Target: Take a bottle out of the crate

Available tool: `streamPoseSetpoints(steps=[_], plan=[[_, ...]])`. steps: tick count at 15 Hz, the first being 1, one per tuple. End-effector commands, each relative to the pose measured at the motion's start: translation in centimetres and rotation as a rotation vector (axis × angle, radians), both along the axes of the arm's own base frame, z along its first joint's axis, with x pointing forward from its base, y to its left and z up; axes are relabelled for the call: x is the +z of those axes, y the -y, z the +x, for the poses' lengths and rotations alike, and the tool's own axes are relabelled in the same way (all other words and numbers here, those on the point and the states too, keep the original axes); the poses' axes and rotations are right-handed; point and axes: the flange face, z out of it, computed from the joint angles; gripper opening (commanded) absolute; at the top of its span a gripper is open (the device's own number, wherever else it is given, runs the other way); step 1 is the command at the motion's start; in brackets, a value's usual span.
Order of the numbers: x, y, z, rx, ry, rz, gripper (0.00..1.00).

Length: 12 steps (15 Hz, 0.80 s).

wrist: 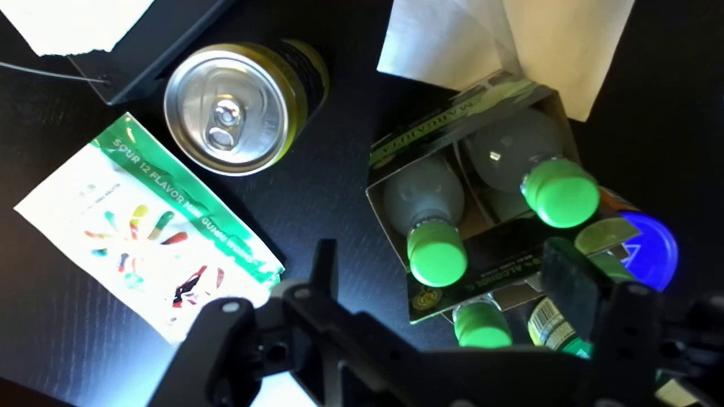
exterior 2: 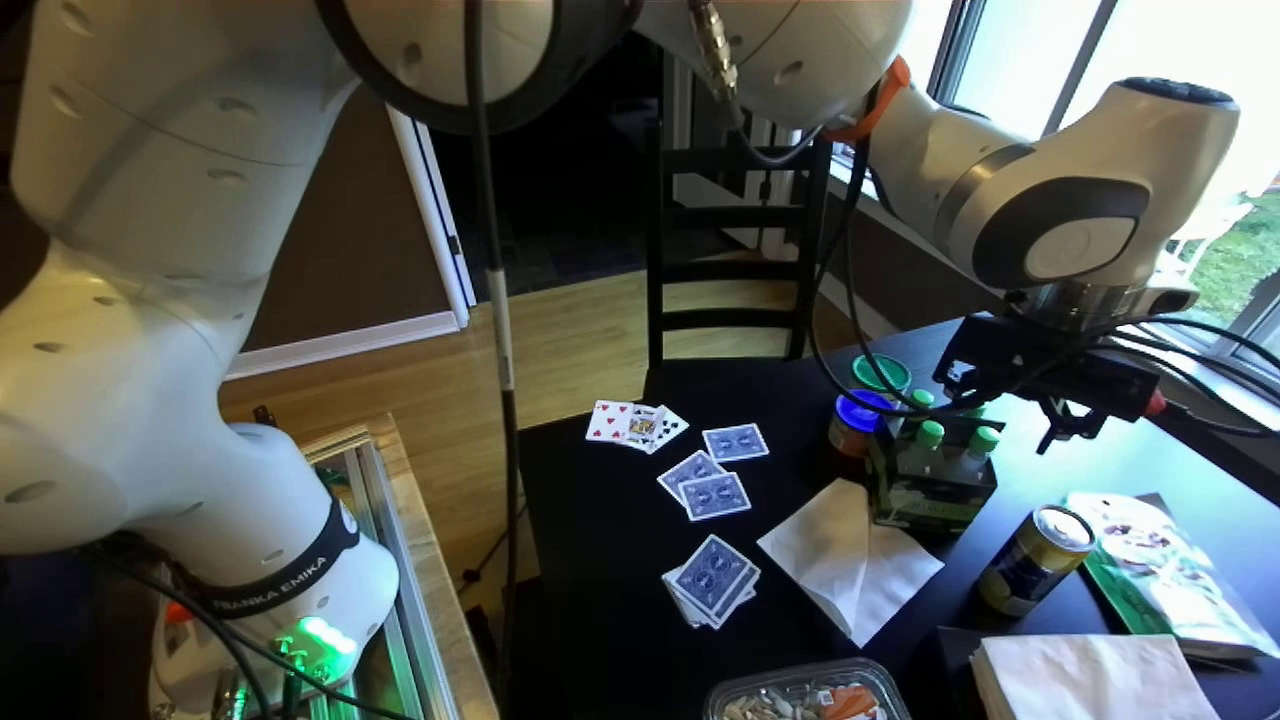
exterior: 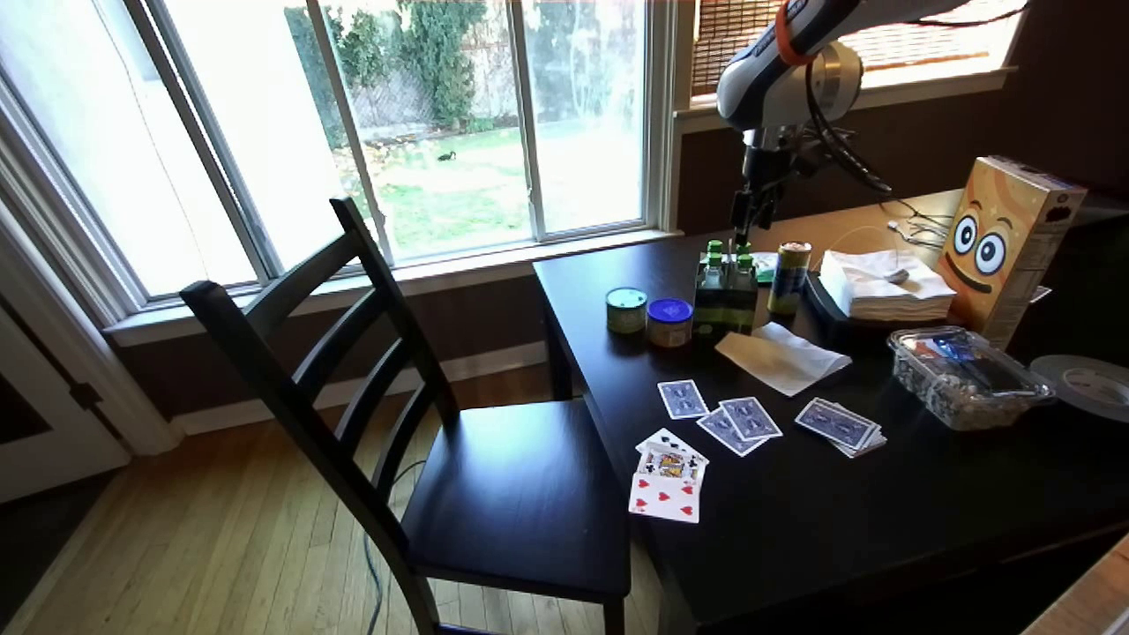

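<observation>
The dark crate (exterior: 725, 310) stands on the black table with several green-capped bottles upright in it; the crate also shows in an exterior view (exterior 2: 932, 498) and in the wrist view (wrist: 435, 127). In the wrist view one bottle (wrist: 424, 192) sits in a near-corner cell, with another bottle (wrist: 560, 193) beside it. A third bottle (wrist: 482, 325) is across the divider, and a further cap is partly hidden by a finger. My gripper (wrist: 444, 265) is open and empty, pointing down above the crate. Its fingers lie either side of the first bottle's cap, without visible contact.
A can (wrist: 226, 110) and a gummy packet (wrist: 164, 226) lie beside the crate. A blue-lidded tub (exterior: 670, 323) and a green-lidded tub (exterior: 626, 311) stand close on its other side. A paper napkin (exterior 2: 850, 560) and playing cards (exterior 2: 715, 495) lie in front.
</observation>
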Motion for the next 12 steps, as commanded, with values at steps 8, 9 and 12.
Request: streamPoseSetpoints(steps=[8, 9, 12], plan=[[-0.9, 1.6, 1.2, 0.123, -0.1, 0.013, 0.28], [-1.0, 1.7, 1.2, 0.129, -0.103, 0.015, 0.27], [-1.3, 1.7, 1.7, 0.155, -0.09, 0.014, 0.42]])
